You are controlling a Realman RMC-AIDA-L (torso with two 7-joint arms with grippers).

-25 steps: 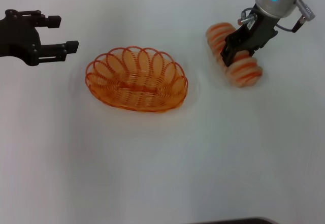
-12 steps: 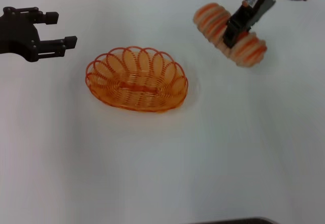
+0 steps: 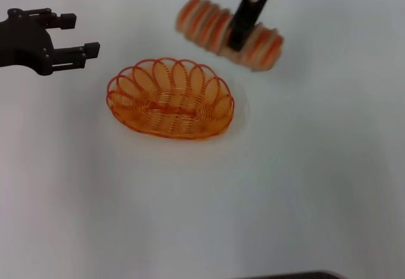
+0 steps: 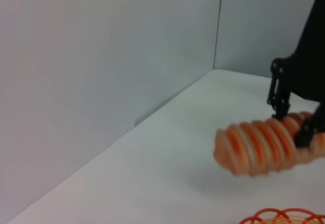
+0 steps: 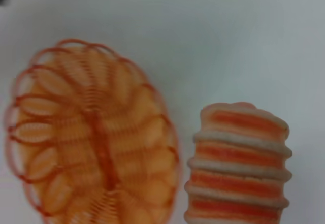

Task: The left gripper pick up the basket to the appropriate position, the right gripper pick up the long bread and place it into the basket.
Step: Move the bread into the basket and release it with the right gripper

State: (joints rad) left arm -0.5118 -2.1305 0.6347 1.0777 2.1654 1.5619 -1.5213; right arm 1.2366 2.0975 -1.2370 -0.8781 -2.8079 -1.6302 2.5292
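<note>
The orange wire basket [image 3: 171, 124] sits empty on the white table; it also shows in the right wrist view [image 5: 91, 132], and its rim shows in the left wrist view [image 4: 284, 218]. My right gripper [image 3: 240, 35] is shut on the long bread [image 3: 204, 23] and holds it in the air just beyond the basket's far right rim. The bread also shows in the left wrist view [image 4: 261, 145], gripped by the right gripper [image 4: 299, 120], and in the right wrist view [image 5: 238, 168] beside the basket. My left gripper [image 3: 81, 35] is open and empty, left of the basket.
The white table [image 3: 253, 197] spreads in front of and to the right of the basket. A pale wall [image 4: 101, 56] meets the table's far edge.
My right gripper has lifted the long bread off the table at the far right and carried it leftward toward the basket. The left gripper and the basket have stayed put.
</note>
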